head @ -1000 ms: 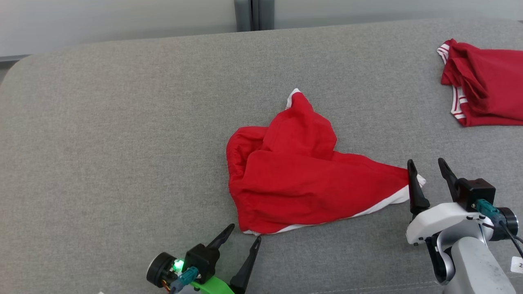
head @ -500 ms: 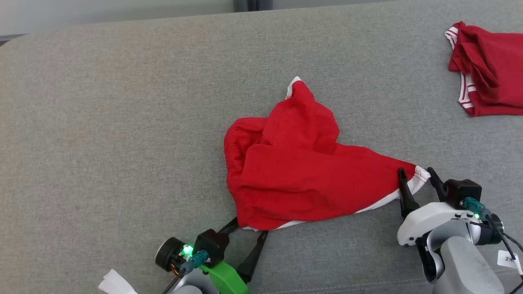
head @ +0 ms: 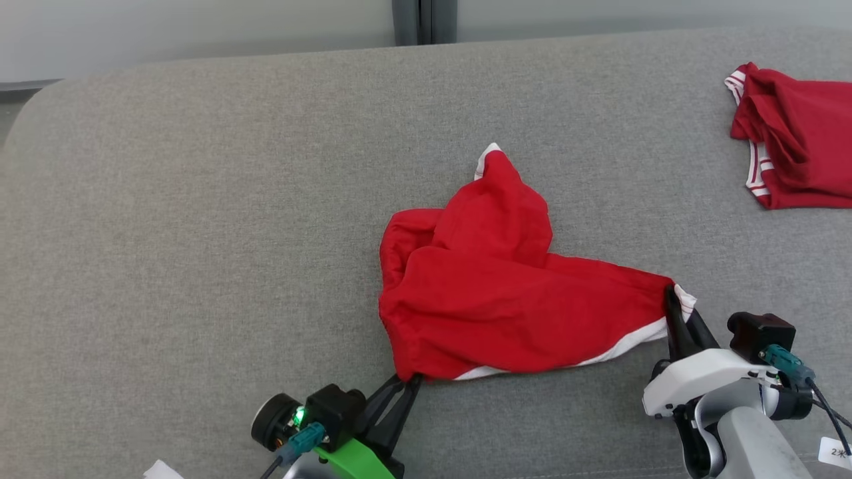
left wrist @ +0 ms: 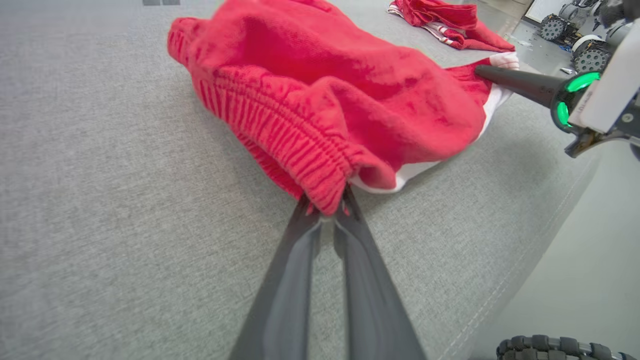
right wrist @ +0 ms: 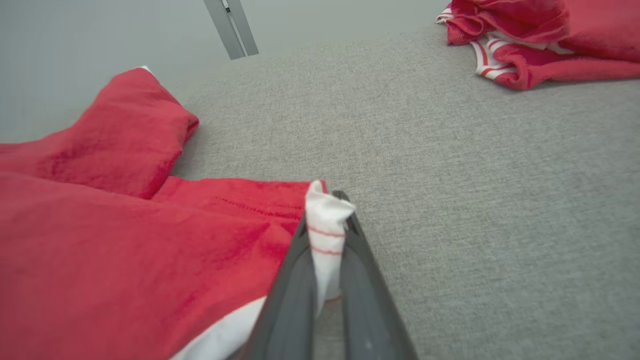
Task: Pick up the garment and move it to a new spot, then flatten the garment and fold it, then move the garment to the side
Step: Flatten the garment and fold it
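I am pinching the red shorts (head: 506, 313) at two near corners: left tool (head: 409, 383) clamped on the elastic waistband (left wrist: 300, 145), right tool (head: 674, 301) clamped on the white-trimmed hem (right wrist: 325, 220), likely so they lift spread, not bunched. They are lying mid-surface (head: 200, 233), long axis running left-right between my tools, one crumpled leg pointing away from me.

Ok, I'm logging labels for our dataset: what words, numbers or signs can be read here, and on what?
"2": on the white tag at the head view's lower right edge; the mark after the digit is too blurred to read.
No readable text on the red garment, the striped red garment or the grey fabric surface.
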You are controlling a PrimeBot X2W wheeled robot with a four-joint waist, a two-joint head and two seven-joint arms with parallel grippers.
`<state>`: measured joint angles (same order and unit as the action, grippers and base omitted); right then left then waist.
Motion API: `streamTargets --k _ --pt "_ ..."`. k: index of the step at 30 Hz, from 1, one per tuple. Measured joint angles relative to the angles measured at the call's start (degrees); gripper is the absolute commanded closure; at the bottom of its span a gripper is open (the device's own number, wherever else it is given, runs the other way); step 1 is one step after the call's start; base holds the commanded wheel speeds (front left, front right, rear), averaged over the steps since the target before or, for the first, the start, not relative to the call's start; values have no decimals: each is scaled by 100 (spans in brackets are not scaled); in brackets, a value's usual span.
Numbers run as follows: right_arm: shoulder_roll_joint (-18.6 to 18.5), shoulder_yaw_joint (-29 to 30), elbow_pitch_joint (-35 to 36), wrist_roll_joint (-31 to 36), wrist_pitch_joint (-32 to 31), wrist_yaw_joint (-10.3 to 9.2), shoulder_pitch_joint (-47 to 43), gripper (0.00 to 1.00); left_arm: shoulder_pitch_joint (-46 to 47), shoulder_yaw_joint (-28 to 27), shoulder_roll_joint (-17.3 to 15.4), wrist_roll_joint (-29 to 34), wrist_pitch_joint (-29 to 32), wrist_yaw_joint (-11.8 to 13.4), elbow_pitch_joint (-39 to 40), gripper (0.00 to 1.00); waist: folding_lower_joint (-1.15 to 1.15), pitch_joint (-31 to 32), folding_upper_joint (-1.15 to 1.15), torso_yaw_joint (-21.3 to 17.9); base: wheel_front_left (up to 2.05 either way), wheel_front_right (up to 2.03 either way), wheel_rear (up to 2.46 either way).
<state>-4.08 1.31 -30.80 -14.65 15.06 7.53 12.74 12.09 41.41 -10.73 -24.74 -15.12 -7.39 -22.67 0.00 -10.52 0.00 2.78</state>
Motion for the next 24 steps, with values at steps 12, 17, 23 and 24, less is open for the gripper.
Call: streamTargets --k 12,17,23,24 --pt "-132 -666 528 -1150 -94 0 1166 100 1123 -299 -829 -634 235 -3 1201 100 0 170 0 35 0 0 0" --pt "-75 -690 58 -1712 -514 0 2575 100 2565 -237 -1145 -1482 735 -3 964 100 0 -78 0 0 0 0 0" --pt "76 -204 -1169 -2240 -943 -3 4938 100 4820 -111 -1392 -2292 1288 -10 186 100 0 -607 0 -79 0 0 0" --pt "88 -151 -1393 -2230 -939 -3 5375 100 5234 -100 -1410 -2364 1318 -10 12 100 0 -719 0 -95 0 0 0"
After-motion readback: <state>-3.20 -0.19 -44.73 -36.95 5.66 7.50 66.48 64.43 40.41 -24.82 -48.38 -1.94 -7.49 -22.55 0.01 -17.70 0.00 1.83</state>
